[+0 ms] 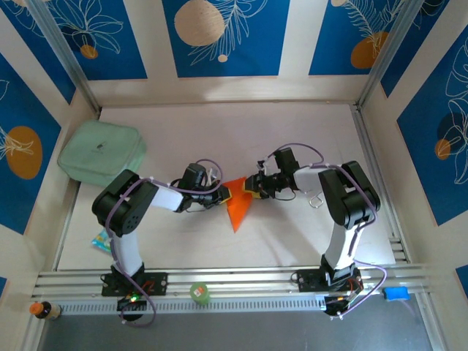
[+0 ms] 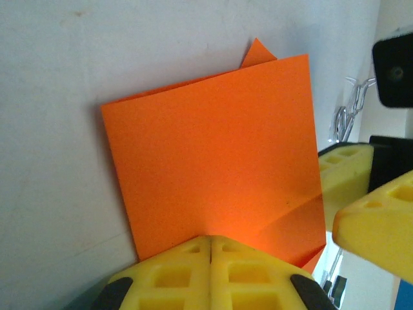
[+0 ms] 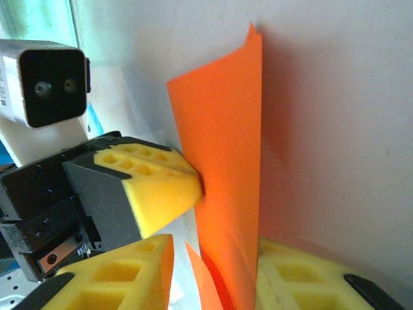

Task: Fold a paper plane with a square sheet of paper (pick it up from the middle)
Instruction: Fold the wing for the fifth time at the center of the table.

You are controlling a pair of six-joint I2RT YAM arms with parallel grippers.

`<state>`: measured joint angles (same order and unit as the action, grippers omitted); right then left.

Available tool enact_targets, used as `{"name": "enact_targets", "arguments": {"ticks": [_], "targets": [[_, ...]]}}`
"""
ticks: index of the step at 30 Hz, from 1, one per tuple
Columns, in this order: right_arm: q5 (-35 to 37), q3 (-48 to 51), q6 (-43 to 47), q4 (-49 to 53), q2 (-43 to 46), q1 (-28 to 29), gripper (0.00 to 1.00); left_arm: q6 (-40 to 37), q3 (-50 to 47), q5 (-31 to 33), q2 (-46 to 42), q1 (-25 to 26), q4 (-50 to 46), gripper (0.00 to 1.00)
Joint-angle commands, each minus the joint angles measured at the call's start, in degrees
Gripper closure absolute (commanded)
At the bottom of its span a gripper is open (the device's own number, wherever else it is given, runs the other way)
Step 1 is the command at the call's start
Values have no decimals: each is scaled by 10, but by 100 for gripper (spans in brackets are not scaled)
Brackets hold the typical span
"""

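The orange paper (image 2: 213,148) is partly folded, wings unmade; the left gripper (image 2: 211,245) pinches it; the right gripper (image 3: 216,252) straddles it, unclamped.

The left arm (image 1: 126,208) bends out from its base and reaches toward 3 o'clock, its left gripper (image 1: 225,194) pinched tight on the orange sheet (image 1: 238,210). The right arm (image 1: 351,197) reaches toward 9 o'clock, and its right gripper (image 1: 253,186) has its jaws parted, straddling that sheet.

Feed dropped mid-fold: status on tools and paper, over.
Left tool shut on folded orange paper. Right tool open, jaws astride its other edge. Green pad off left, out of the way.
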<state>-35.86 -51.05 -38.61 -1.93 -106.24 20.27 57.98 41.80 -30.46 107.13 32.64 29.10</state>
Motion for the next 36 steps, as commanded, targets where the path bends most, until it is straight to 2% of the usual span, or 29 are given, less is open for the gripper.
{"name": "enact_targets", "arguments": {"ticks": [1,8,12,16,18,22,25,30,36], "targets": [[-41,-30,47,32,-20,-2,70,-20,-3,-1,22,-4,-59,99],[-45,-73,87,76,-56,-2,76,-23,-2,0,16,-3,-67,99],[-44,-80,95,87,-57,-2,90,-25,-1,1,11,-3,-72,99],[-37,-68,80,83,-39,-1,98,-21,-3,3,-20,-2,-67,93],[-24,-54,55,69,-23,2,99,-29,4,10,-47,-3,-87,84],[31,-15,-42,34,12,5,100,-44,11,33,-100,-1,-119,77],[95,29,-134,6,48,11,100,-52,11,37,-121,-1,-133,77],[174,82,-242,-21,90,40,100,-37,13,11,-111,4,-108,85],[195,131,-296,-69,110,55,99,-15,22,-17,-58,19,-75,90]]}}
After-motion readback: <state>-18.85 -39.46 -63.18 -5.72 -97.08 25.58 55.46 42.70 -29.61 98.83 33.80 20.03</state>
